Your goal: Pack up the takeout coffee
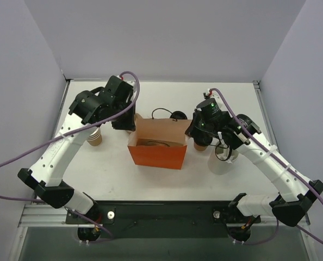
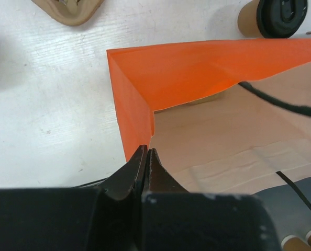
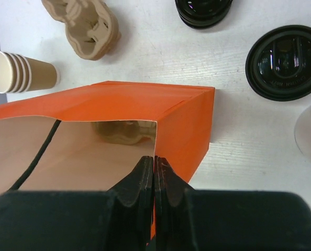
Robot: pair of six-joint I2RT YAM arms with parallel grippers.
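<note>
The takeout coffee, a small tan cup (image 1: 199, 144) with a black lid (image 3: 285, 61), stands on the table just right of the orange bag (image 1: 157, 151); in the left wrist view the takeout coffee (image 2: 248, 19) shows beyond the bag's far wall. The bag (image 2: 166, 78) stands open, with a pulp carrier (image 3: 123, 132) inside. My left gripper (image 2: 146, 151) is shut on the bag's rim at its left back corner (image 1: 130, 127). My right gripper (image 3: 155, 159) is shut on the rim at the bag's right corner (image 1: 192, 132).
A stack of tan paper cups (image 1: 95, 138) lies left of the bag. Behind the bag sit a pulp cup carrier (image 3: 90, 26) and a stack of black lids (image 1: 178, 115). A big white cup (image 1: 222, 161) stands at the right, near my right arm.
</note>
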